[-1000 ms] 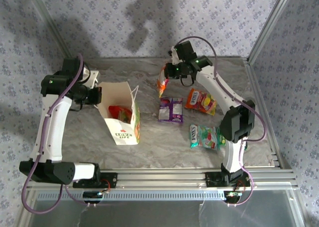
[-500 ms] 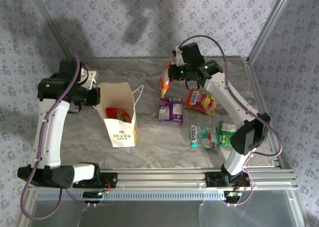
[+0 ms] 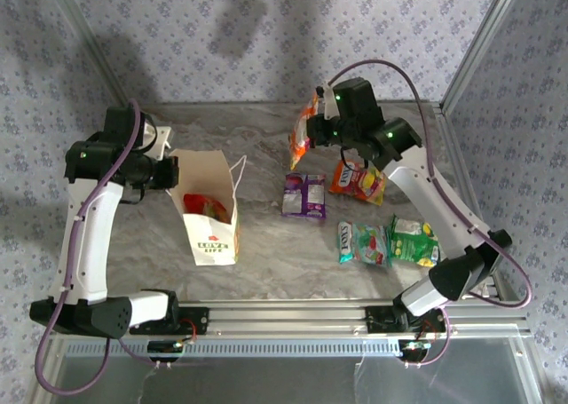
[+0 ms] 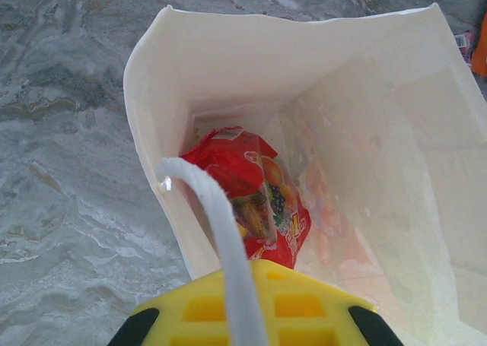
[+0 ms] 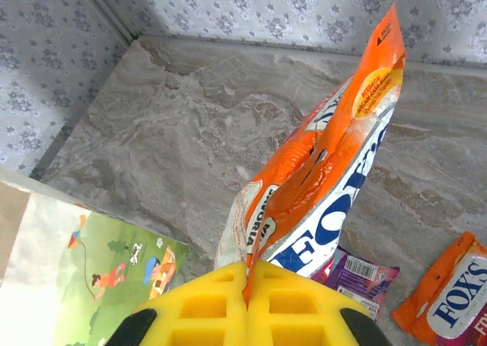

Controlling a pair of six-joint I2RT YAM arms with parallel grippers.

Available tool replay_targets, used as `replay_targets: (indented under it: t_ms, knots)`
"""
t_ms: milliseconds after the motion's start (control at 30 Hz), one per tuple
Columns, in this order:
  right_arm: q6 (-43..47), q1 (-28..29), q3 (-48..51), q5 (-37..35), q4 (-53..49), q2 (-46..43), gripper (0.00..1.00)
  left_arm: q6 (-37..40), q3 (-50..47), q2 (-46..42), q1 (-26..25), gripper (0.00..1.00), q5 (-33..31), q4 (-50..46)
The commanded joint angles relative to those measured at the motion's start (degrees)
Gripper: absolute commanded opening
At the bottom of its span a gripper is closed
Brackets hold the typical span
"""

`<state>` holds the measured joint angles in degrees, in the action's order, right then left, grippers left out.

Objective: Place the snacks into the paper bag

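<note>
The white paper bag (image 3: 216,241) stands open at the left of the table, with a red packet (image 3: 206,206) lying inside it. My left gripper (image 3: 169,171) is shut on the bag's cord handle (image 4: 221,232) at the rim; in the left wrist view the red packet (image 4: 247,194) lies at the bottom, under the white wall (image 4: 365,95). My right gripper (image 3: 319,130) is shut on an orange packet (image 3: 303,138), which hangs clear of the table (image 5: 327,171). Purple (image 3: 303,195), orange-yellow (image 3: 358,179), teal-green (image 3: 362,243) and bright green (image 3: 414,241) packets lie flat at the right.
Papered walls close the back and sides, with a metal post (image 3: 470,49) at the right. An aluminium rail (image 3: 293,315) runs along the near edge. Bare marbled table (image 3: 266,244) lies between the bag and the packets. The right forearm stretches over the packets on the right.
My right gripper has risen and shifted slightly right with the orange packet; its elbow swung right, uncovering the bright green packet. The bag now stands straighter, slightly further left.
</note>
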<state>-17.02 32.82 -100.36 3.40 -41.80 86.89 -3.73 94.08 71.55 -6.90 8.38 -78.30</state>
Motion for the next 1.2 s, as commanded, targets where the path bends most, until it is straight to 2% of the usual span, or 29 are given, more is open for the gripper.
replay_targets:
  t_ms: [0, 533, 767, 1167]
  knots:
    - [1.5, 0.8, 0.1, -2.0, 1.6, -2.1, 0.00, -0.8, 2.5, -1.7, -0.4, 0.06, 0.8, -0.5]
    - [6.5, 6.4, -10.9, -1.4, 1.3, -1.0, 0.00, -0.2, -0.9, -3.6, -0.5, 0.09, 0.5, 0.2]
    - [9.1, 8.3, -21.1, -0.3, 0.2, 3.6, 0.00, -0.2, -3.3, -5.2, -0.5, 0.14, -0.2, 0.7]
    - [12.2, 14.0, -41.1, 8.7, -2.3, 14.2, 0.00, -0.6, -4.5, -8.0, -0.4, 0.18, -1.8, 0.2]
